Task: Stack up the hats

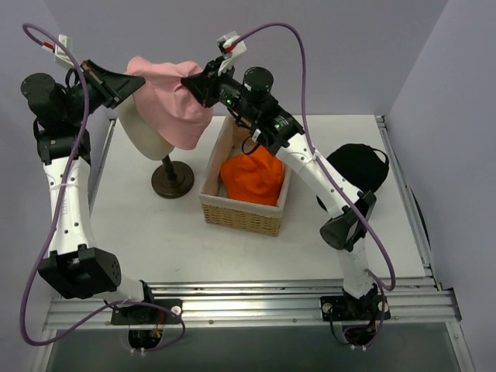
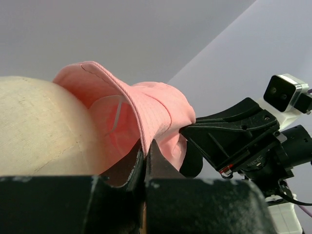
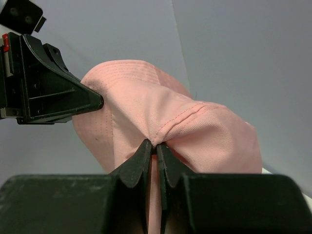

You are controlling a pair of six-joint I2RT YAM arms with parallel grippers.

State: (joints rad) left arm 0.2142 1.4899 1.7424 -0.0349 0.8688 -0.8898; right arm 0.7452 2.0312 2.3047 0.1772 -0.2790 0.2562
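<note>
On the white table (image 1: pixel 139 225), two arms meet over a cream mannequin head (image 1: pixel 143 128) on its dark stand, with a woven basket (image 1: pixel 240 213) just to the right. The pale pink bucket hat (image 1: pixel 174 101) hangs between the two sets of fingers, draped partly over the top of the head. An orange hat (image 1: pixel 252 174) lies crumpled in the basket. A black cap (image 1: pixel 356 164) sits well apart, behind the right arm's elbow.

The left gripper (image 2: pixel 145 156) is clamped tight on the pink hat's brim, the head directly below and beside its fingers. The right gripper (image 3: pixel 155 146) pinches a fold of the fabric from the opposite side, a small gap showing between its fingers.

The hat's long axis runs from one pair of fingers to the other, and its opening faces down toward the head. The left fingers are nearer the head. Seating the hat likely calls for the right gripper to let go while the left keeps hold.
</note>
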